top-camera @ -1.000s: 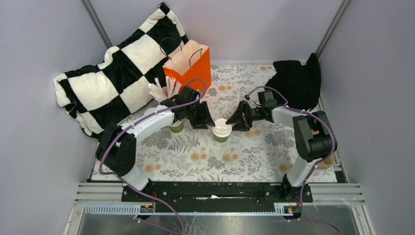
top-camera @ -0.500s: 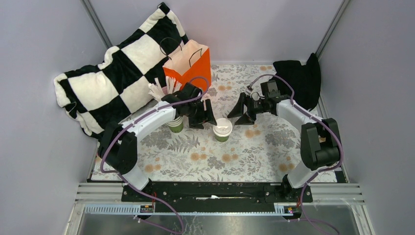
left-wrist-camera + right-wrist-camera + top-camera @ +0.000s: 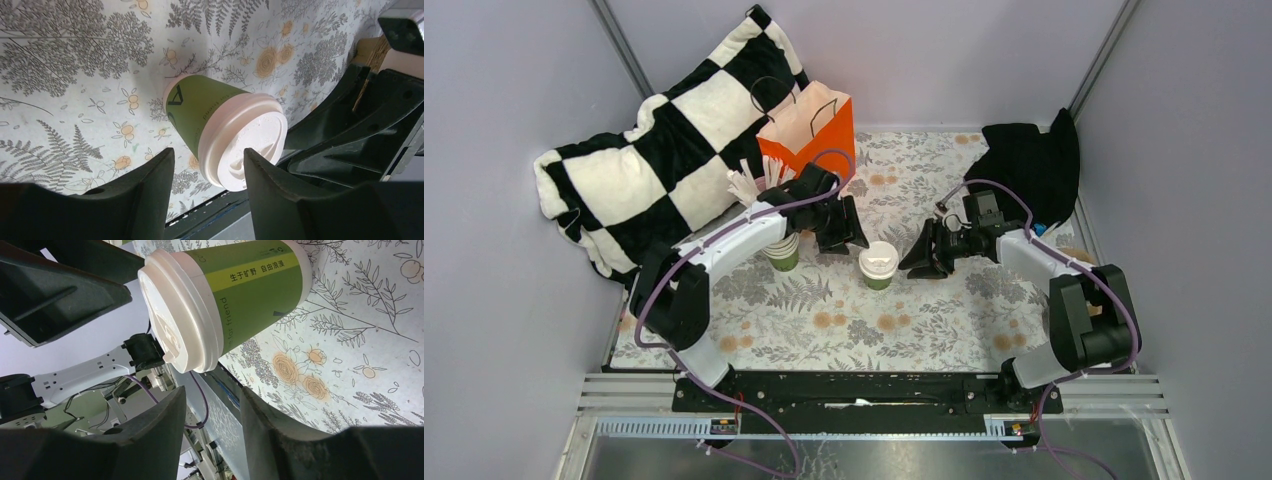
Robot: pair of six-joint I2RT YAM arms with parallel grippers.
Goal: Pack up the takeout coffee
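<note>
One takeout coffee cup [image 3: 879, 265], green with a white lid, stands upright on the floral cloth; no second lidded cup shows. My left gripper [image 3: 851, 232] is open and empty, just behind and left of the cup. My right gripper [image 3: 921, 258] is open and empty, just right of it. In the left wrist view the cup [image 3: 225, 135] lies beyond my open fingertips [image 3: 207, 175], untouched. In the right wrist view the cup [image 3: 235, 295] is ahead of the open gripper [image 3: 212, 405], also untouched.
An open orange paper bag [image 3: 809, 130] stands at the back. A stack of lidless green cups [image 3: 782, 252] sits under my left wrist and a pink cup of white sticks [image 3: 749, 185] behind my left arm. A checkered pillow [image 3: 654, 150] lies back left, a black cloth [image 3: 1024, 165] back right.
My right gripper drew back from the cup and rose slightly, staying beside its right side. My left gripper shifted slightly toward the back. The cup has not moved.
</note>
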